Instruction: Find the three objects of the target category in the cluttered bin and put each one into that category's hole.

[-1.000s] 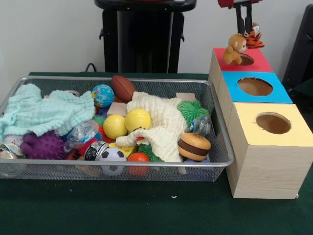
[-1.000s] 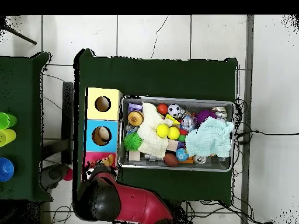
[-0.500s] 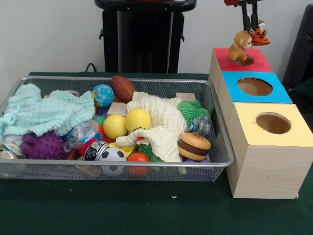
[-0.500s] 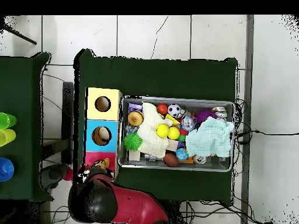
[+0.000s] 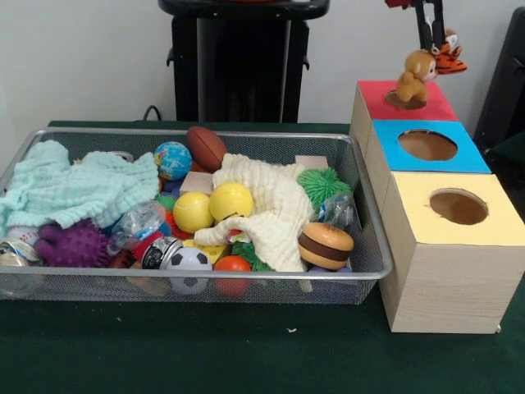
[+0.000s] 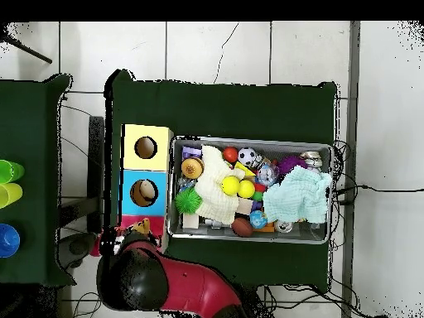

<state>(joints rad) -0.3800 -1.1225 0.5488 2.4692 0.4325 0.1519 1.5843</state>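
Note:
My gripper (image 5: 431, 39) hangs at the top right of the front view, shut on two small plush animals that dangle together. The tan-brown one (image 5: 417, 72) hangs just above the round hole (image 5: 395, 100) in the red face (image 5: 440, 105) of the far wooden box. The orange tiger-striped one (image 5: 449, 56) sits behind it, a little higher. The silver wire-mesh bin (image 5: 205, 132) lies left of the boxes, full of toys and cloths. In the overhead view the red arm (image 6: 161, 286) covers most of the red box (image 6: 132, 221). No third plush animal shows.
A blue-faced hole (image 5: 427, 145) and a yellow-faced hole (image 5: 458, 207) follow on nearer boxes. The bin holds a purple spiky ball (image 5: 74, 244), a toy burger (image 5: 325, 245), yellow balls (image 5: 230, 201), a cream cloth (image 5: 275, 205) and a mint cloth (image 5: 74, 187).
The gripper has moved right and slightly up in the front view, carrying both plush animals, the tan-brown one from left of the red hole to over its right side. The bin is unchanged.

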